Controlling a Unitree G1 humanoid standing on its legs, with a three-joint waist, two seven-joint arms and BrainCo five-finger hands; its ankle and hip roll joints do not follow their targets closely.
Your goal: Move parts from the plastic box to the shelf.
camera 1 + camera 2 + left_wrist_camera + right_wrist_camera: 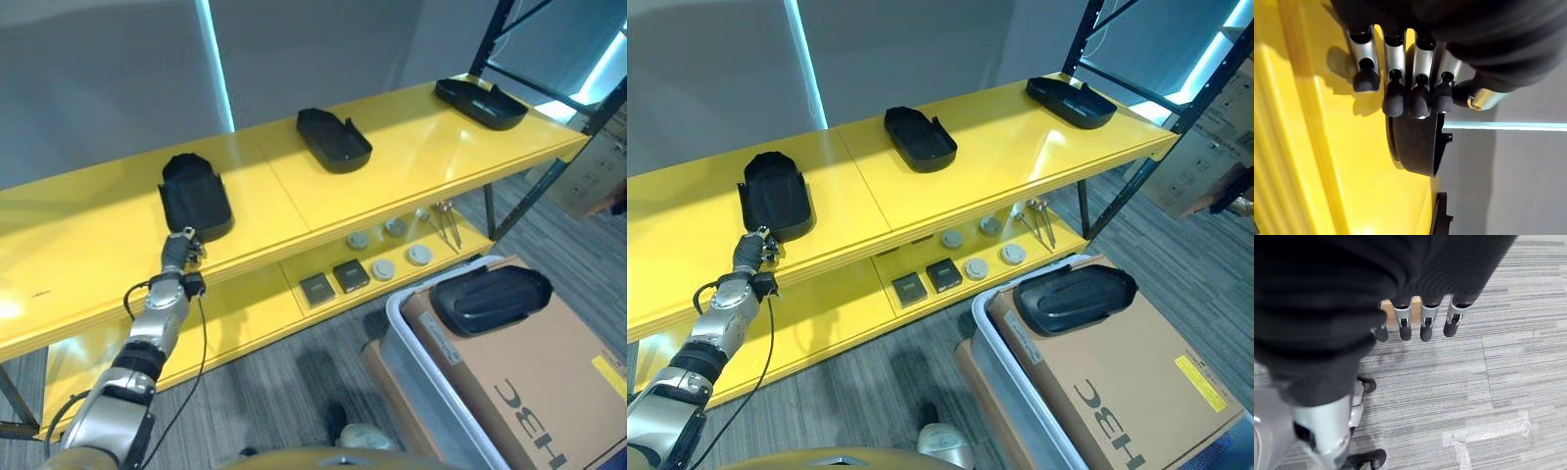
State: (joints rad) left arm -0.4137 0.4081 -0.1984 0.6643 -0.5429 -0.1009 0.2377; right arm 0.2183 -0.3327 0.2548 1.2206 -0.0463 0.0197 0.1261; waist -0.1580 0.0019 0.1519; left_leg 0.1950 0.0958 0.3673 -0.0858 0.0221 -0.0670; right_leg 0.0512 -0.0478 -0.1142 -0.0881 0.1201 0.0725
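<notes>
Three black moulded parts lie on the yellow shelf's (294, 196) top board: a left part (196, 201), a middle part (333, 139) and a far right part (480, 103). My left hand (179, 257) reaches over the shelf's front edge, shut, with its fingers (1393, 63) at the near end of the left part (1415, 142). It holds nothing. A fourth black part (490, 297) rests on cardboard inside the clear plastic box (402, 328) at the lower right. My right hand (1427, 318) hangs open over the grey carpet.
The lower shelf board carries several round grey discs (384, 268), two dark square pieces (334, 282) and a slim metal tool (446, 223). A dark shelf upright (495, 39) rises at the back right. Cardboard boxes (588, 176) stand past the shelf's right end.
</notes>
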